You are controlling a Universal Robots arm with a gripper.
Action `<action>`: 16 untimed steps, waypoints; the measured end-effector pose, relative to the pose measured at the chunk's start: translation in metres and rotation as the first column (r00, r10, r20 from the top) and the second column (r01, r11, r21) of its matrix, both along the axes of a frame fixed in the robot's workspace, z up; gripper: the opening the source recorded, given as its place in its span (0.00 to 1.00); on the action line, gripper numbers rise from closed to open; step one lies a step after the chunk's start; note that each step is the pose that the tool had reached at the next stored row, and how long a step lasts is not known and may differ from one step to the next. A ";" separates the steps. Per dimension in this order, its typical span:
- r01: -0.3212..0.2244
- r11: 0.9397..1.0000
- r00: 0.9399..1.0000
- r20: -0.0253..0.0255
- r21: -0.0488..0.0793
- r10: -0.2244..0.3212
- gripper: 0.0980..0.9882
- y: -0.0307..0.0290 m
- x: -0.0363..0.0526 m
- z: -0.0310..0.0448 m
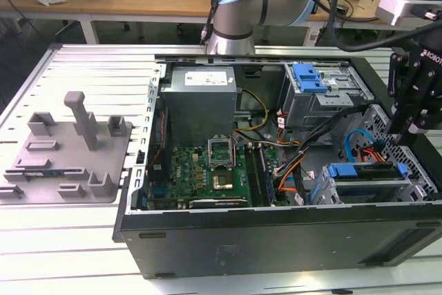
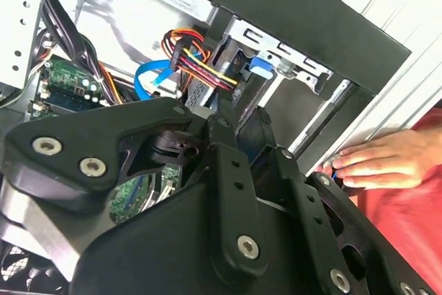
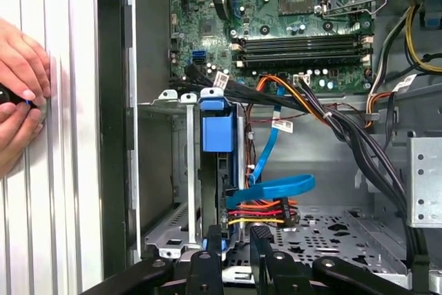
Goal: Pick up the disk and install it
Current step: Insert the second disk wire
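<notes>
- Gripper [image 3: 231, 248]: in the first wrist view it sits at the near end of the drive cage [image 3: 188, 170]. In the exterior view it hangs over that cage at the case corner on the exterior view's right. It is part open; I cannot tell whether it has hold of anything
- Disk [image 3: 217, 132]: I judge it to be the blue-railed slab standing on edge inside the cage, with its rail running away from the gripper toward the board. I cannot confirm that it is fully seated
- Risk, seating: if the disk sits tilted in its slot, a push from this end could jam the rail against the cage wall
- Cables [image 3: 276, 188]: a flat blue lead and a bundle of coloured leads lie just beside the disk, on the open side of the cage. Any sideways travel could snag them or pull a plug
- Hands [image 3: 21, 67]: a person's hands hold a small dark object outside the case wall [image 3: 114, 136], some way from the gripper. An outward swing could strike them, so I would hold motion until they are withdrawn
- Board [image 3: 304, 39]: it lies beyond the cage. An overshoot along the rail would carry the tool toward it
- Tray [image 1: 69, 150]: the grey fixture lies well apart, on the exterior view's left, and is no hazard here
</notes>
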State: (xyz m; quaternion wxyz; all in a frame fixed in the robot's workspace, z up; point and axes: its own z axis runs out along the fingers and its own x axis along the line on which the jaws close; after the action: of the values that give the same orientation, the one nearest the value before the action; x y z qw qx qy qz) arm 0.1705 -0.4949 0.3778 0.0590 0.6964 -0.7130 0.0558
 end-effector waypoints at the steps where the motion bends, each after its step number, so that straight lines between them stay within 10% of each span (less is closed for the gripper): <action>1: 0.000 1.000 1.000 0.000 0.000 0.000 0.23 0.0001 -0.0011 -0.0004; 4: 0.000 1.000 1.000 0.000 0.000 0.000 0.23 0.0000 -0.0166 -0.0016; 16: 0.004 1.000 1.000 -0.009 0.000 -0.004 0.23 0.0000 -0.0200 -0.0062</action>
State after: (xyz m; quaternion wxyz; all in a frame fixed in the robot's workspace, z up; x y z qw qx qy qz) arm 0.1505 -0.4948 0.3716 0.0623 0.6952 -0.7142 0.0525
